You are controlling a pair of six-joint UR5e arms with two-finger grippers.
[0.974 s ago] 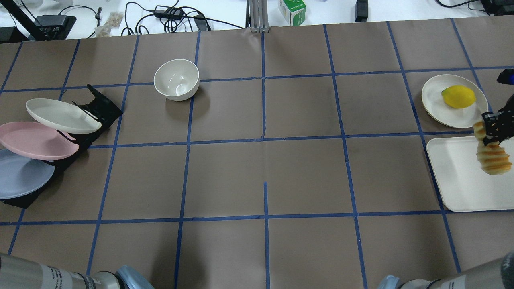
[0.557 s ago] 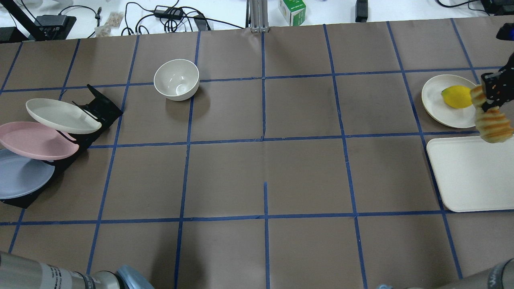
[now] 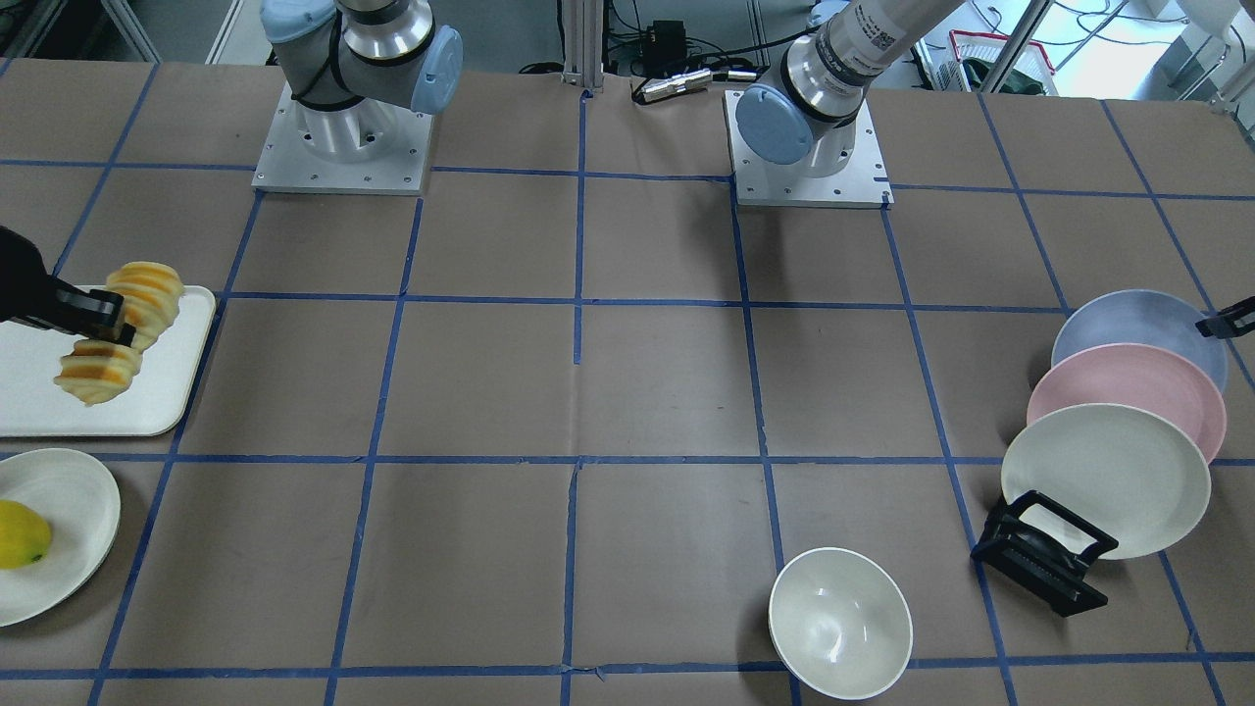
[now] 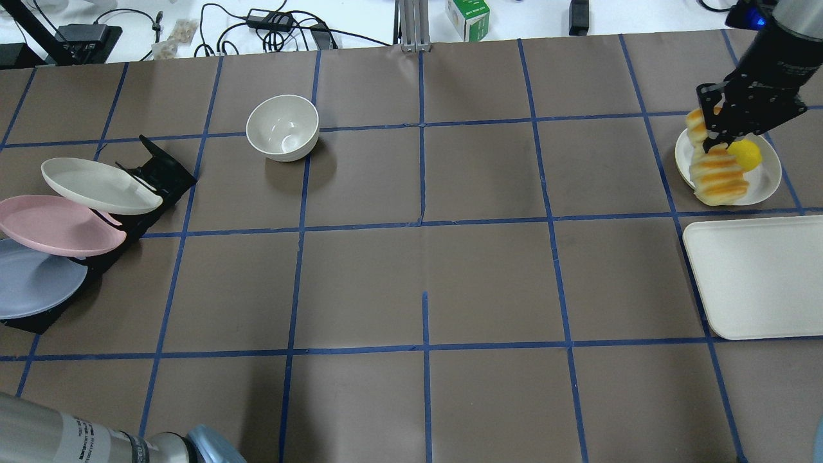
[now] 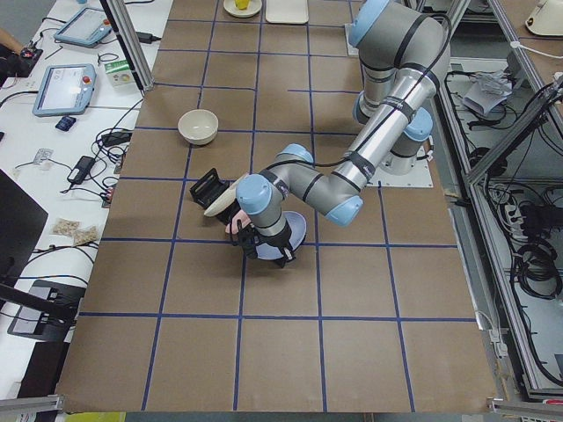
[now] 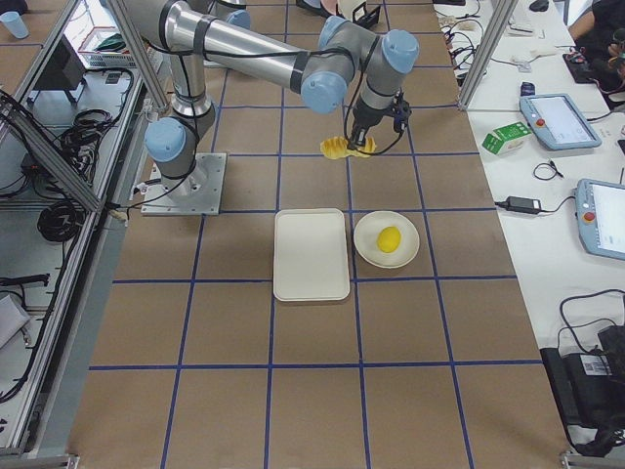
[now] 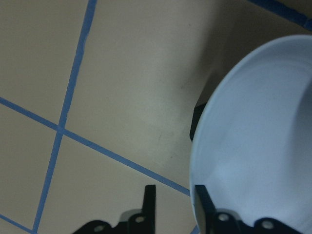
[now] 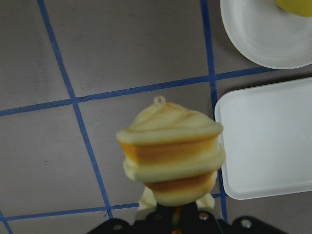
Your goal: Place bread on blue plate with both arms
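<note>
My right gripper (image 4: 712,136) is shut on the bread (image 4: 717,175), a ridged orange-brown loaf, and holds it in the air over the bare table, left of the small white plate. The bread also shows in the front-facing view (image 3: 120,333) and the right wrist view (image 8: 170,156). The blue plate (image 4: 32,283) leans in the black rack (image 4: 161,170), lowest of three plates. In the left wrist view my left gripper (image 7: 175,209) is open, with the blue plate's rim (image 7: 197,146) between its fingers. It is outside the overhead view.
The pink plate (image 4: 58,225) and cream plate (image 4: 96,186) lean in the same rack. A white bowl (image 4: 283,127) stands at the far middle-left. A white tray (image 4: 759,276) lies on the right. A lemon (image 4: 747,154) sits on the small white plate (image 4: 762,183).
My right gripper has carried the bread from above the tray away from the robot and leftward, over the bare table beside the small plate with the lemon. The plates have not moved.
</note>
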